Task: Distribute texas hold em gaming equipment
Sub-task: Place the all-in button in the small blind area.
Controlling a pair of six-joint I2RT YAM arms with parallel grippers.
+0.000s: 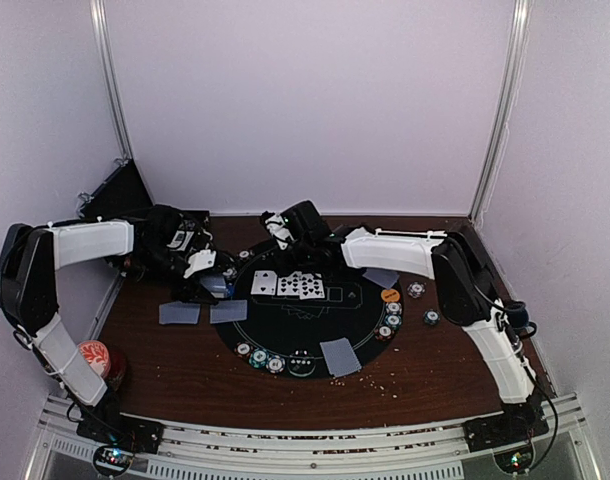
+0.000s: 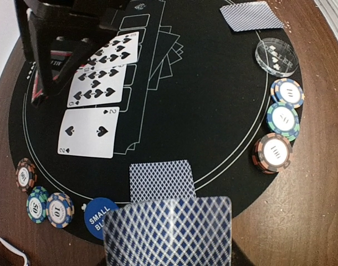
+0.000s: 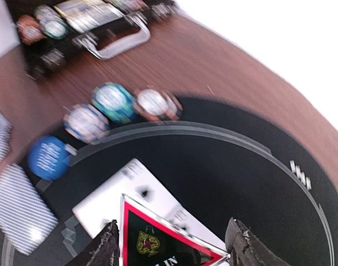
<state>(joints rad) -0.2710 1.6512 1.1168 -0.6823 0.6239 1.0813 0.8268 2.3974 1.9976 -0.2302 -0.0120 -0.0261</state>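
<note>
My left gripper (image 1: 209, 272) hovers at the left rim of the black round mat (image 1: 315, 325). In the left wrist view it is shut on a blue-backed playing card (image 2: 169, 230) that hides its fingers. Below it lie another face-down card (image 2: 160, 181) and the blue small-blind button (image 2: 96, 217). My right gripper (image 1: 277, 232) is over the mat's far edge, shut on the red triangle marker (image 3: 160, 246), held between its fingers (image 3: 102, 249) above the face-up cards (image 1: 287, 285). Striped chips (image 2: 282, 121) sit along the rim.
Face-down cards lie left of the mat (image 1: 179, 313), at its front (image 1: 340, 356) and right (image 1: 380, 277). An orange button (image 1: 390, 296) and a clear dealer button (image 2: 276, 55) sit on the mat. A black case (image 3: 91, 30) stands at the back left, a red-topped can (image 1: 95, 357) front left.
</note>
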